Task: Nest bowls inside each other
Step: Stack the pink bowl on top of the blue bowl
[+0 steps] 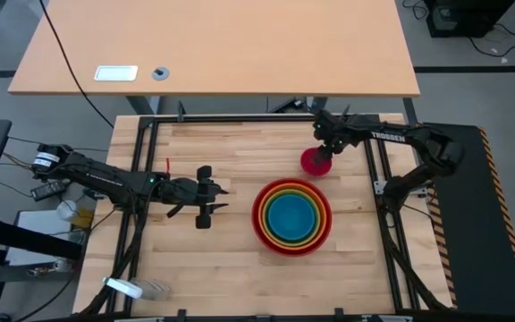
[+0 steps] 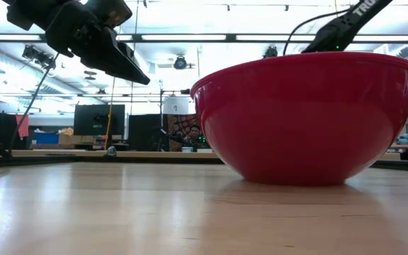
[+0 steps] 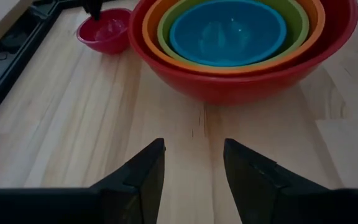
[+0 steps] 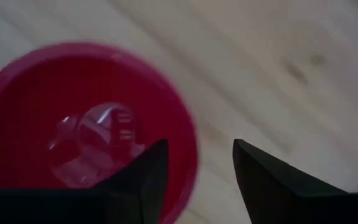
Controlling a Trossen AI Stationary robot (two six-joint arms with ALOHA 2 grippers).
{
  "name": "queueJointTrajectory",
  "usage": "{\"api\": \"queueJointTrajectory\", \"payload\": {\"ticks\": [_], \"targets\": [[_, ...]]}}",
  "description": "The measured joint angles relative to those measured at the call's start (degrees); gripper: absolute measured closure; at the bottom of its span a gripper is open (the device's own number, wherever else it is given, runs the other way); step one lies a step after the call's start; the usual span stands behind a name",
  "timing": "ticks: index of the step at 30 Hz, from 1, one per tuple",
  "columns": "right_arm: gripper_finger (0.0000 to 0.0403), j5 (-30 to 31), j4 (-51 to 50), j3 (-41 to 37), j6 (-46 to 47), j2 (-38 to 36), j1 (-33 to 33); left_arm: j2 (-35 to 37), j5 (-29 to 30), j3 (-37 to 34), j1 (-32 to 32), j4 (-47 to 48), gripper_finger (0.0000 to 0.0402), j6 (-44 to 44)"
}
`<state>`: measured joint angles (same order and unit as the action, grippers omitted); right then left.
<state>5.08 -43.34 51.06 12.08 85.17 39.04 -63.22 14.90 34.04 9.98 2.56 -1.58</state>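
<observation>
The red bowl (image 1: pixel 291 217) rests on its base on the wooden table, right of centre, with the orange (image 3: pixel 156 25), lime green (image 3: pixel 296 28) and blue (image 3: pixel 227 32) bowls nested inside it. A small magenta-pink bowl (image 1: pixel 314 164) stands alone behind the stack. My right gripper (image 4: pixel 197 146) hangs open over this bowl's rim, pointing steeply down, one finger over the inside and one outside. My left gripper (image 3: pixel 193 144) waits open left of the stack, above the table, aimed at the red bowl (image 2: pixel 303 117).
Bare wood lies between my left gripper (image 1: pixel 213 197) and the stack. A dark metal frame (image 1: pixel 143 170) runs along the table's sides and far edge. A separate light desk (image 1: pixel 213 45) stands beyond the far edge.
</observation>
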Motion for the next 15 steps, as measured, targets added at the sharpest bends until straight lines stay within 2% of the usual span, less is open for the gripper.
{"api": "queueJointTrajectory", "payload": {"ticks": [6, 13, 15], "targets": [[0.026, -2.7, 0.8, -3.6, 0.1, 0.0, -0.6, 0.0, 0.0, 0.0, 0.0, -0.8, 0.0235, 0.4], [0.0374, -3.7, 1.4, -4.2, 2.8, -0.3, -1.3, 0.0, 0.0, 0.0, 0.2, -2.8, 0.0235, 0.8], [0.038, -3.2, 1.5, -4.1, 3.0, -0.4, -1.4, 0.0, 0.0, 0.0, 0.6, -3.3, 0.0235, 0.8]]}}
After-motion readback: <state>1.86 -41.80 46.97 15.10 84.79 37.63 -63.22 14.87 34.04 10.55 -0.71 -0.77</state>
